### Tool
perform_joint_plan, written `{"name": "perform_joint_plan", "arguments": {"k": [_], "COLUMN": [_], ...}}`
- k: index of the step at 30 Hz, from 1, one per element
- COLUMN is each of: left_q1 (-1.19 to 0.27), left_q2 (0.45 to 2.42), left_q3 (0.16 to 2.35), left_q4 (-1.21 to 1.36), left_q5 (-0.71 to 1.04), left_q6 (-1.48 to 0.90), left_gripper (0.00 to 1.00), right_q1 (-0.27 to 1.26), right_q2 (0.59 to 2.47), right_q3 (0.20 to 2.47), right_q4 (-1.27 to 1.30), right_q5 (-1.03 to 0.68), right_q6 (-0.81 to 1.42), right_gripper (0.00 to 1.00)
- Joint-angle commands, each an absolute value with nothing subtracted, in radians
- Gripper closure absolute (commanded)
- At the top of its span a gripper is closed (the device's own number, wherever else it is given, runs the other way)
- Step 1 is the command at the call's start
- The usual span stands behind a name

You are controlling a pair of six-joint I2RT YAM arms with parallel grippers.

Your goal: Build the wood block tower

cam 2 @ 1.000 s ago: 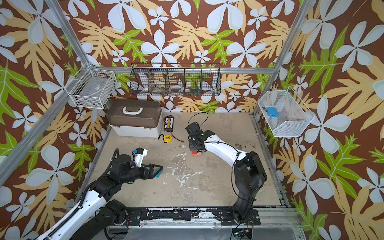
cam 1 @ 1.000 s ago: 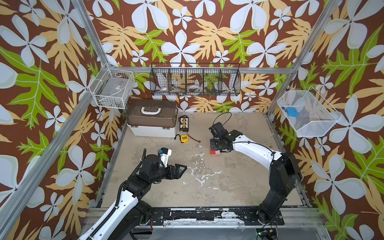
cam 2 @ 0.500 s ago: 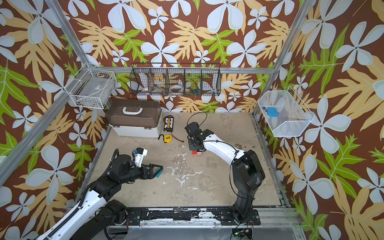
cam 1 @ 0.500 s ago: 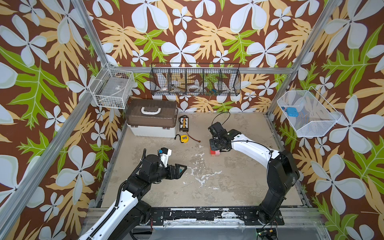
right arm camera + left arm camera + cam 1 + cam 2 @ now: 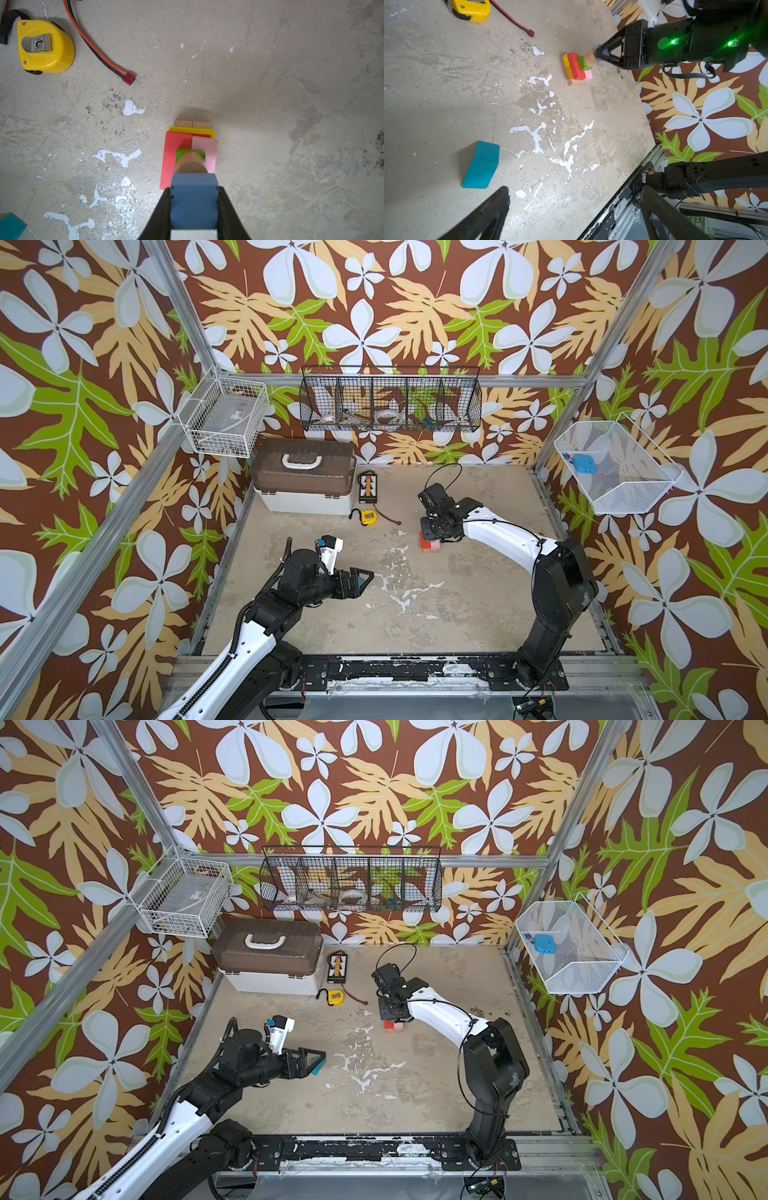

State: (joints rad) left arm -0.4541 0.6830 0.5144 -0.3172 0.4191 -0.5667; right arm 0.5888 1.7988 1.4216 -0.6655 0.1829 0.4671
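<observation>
The right gripper (image 5: 194,191) is closed on a blue block (image 5: 194,205), one jaw pressed against each side of it. It holds the block directly over the tower (image 5: 577,68), which stands on the counter (image 5: 457,605) right of centre and toward the far side. The tower shows plain wood planks at the base, then yellow and orange pieces, then a red and a pink piece side by side. On these sits a green block (image 5: 181,154), and on that a plain wood cylinder (image 5: 588,57). The blue block meets or nearly meets the top of the cylinder; whether they touch cannot be told.

The left gripper (image 5: 575,188) is open and empty, over the near-left part of the counter. A teal block (image 5: 481,164) lies flat on the counter just beyond its fingertips. Farther off, left of the tower, sits a yellow tape measure (image 5: 45,46), with a red cable (image 5: 99,56) ending beside it.
</observation>
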Motion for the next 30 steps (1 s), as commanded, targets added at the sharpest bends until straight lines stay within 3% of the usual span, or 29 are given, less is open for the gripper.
{"name": "perform_joint_plan", "arguments": {"k": [1,23,30], "left_q1": [-0.453,-0.453,-0.453], "left_q2": [0.68,0.678,0.678], "left_q3": [0.515,0.516,0.516], "left_q4": [-0.296,-0.296,-0.296], "left_q5": [0.42,0.419,0.421], "left_q6": [-0.555,-0.556,-0.555], "left_gripper": [0.0,0.0,0.0], "right_q1": [0.588,0.586,0.586], "right_q2": [1.798,1.815,1.823], "right_q3": [1.424,1.445,1.447], "right_q4": [-0.663,-0.67,-0.67], "right_q5": [0.181,0.188,0.184], "right_q6": [0.462,0.459,0.459], "right_gripper": [0.9,0.89,0.85]}}
